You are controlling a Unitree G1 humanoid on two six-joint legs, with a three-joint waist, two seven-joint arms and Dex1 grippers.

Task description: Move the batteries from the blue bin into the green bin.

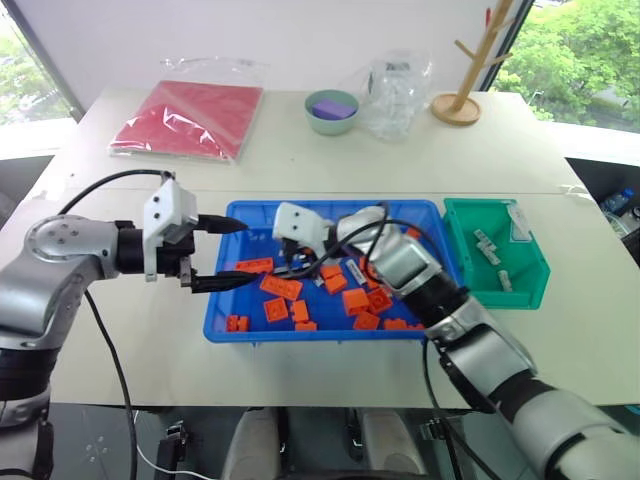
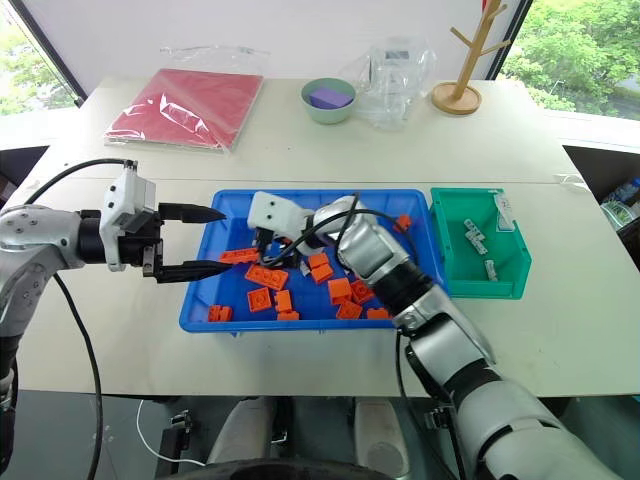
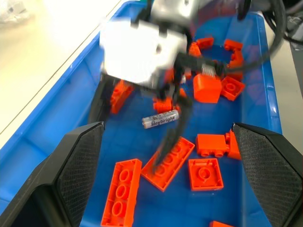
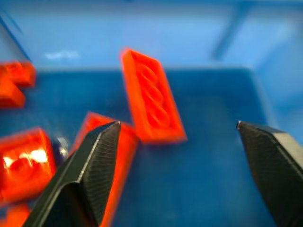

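Observation:
The blue bin (image 1: 228, 318) lies in the middle of the table, strewn with orange bricks (image 1: 281, 286). Silvery batteries lie on its floor among them, one just below my right gripper (image 1: 285, 263). That gripper reaches into the bin's left half, open, with an orange brick (image 4: 151, 101) and bare blue floor ahead of it and nothing between its fingers. My left gripper (image 1: 250, 252) hovers open over the bin's left rim, pointing right toward the right gripper. The green bin (image 1: 530, 287) stands to the right of the blue one, with batteries (image 1: 487, 247) lying inside.
Behind the bins lie a red packet in clear plastic (image 1: 190, 115), a pale green bowl (image 1: 331, 122) holding a purple block, a crumpled clear bag (image 1: 395, 90) and a wooden peg stand (image 1: 462, 100). Black cables loop around both arms.

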